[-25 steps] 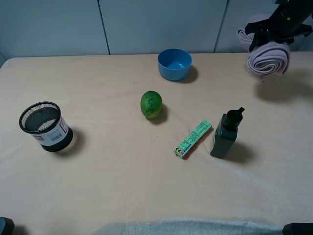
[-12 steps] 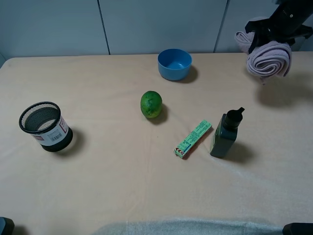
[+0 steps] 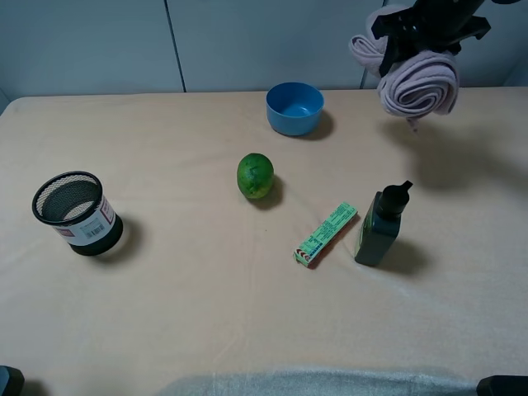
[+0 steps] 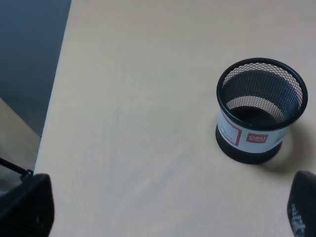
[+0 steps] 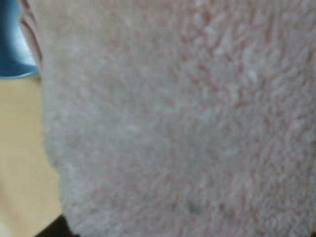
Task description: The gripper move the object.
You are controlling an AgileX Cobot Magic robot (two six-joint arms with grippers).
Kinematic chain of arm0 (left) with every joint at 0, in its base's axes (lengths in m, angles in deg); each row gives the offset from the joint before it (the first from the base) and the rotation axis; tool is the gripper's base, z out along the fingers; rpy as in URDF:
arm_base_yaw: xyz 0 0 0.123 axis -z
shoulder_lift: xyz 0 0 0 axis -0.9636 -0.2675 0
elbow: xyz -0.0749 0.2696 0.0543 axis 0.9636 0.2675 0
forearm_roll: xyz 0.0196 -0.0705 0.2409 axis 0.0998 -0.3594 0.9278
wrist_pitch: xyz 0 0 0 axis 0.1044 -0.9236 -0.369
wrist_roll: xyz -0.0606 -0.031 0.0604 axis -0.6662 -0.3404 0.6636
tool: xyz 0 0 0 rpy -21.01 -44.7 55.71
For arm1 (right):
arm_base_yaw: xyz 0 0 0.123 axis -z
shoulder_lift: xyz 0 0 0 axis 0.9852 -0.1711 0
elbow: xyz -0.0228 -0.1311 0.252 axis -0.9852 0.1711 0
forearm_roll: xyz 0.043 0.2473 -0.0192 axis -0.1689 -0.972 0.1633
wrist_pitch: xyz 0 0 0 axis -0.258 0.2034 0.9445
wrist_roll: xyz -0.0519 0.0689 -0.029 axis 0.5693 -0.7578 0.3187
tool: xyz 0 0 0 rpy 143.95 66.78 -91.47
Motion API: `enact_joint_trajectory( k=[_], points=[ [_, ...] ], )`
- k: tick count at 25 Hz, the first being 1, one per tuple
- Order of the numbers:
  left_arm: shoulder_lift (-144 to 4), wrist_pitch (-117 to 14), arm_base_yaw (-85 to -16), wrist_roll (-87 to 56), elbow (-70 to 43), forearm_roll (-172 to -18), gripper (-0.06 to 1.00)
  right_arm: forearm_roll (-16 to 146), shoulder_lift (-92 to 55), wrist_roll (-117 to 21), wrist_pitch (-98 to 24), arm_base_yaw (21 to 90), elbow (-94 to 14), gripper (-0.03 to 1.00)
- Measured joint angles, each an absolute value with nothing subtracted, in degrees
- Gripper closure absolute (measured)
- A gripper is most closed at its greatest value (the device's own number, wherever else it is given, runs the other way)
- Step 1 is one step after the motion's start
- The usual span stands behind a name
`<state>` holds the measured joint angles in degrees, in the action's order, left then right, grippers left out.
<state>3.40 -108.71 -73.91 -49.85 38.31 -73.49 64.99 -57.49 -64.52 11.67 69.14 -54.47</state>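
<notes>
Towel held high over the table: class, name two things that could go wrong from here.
1. The towel hangs below the right gripper; its soft roll might slip or unwind and fall.
2. Carried low, it could topple the upright bottle or catch the blue bowl.

The exterior camera looks down from high over the whole tabletop (image 3: 165, 322). The left wrist camera faces down on the mesh cup (image 4: 260, 116), shared with it. The right wrist camera sits tight against the towel (image 5: 173, 123).
</notes>
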Motion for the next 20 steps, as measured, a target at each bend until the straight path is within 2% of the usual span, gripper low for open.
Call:
enact_joint_trajectory(
  k=[20],
  points=[
    [3.4,-108.71,-73.91,-49.85,38.31,-73.49,0.01,64.4,-54.54,-68.92,12.27,47.63,-54.47,0.61]
  ],
)
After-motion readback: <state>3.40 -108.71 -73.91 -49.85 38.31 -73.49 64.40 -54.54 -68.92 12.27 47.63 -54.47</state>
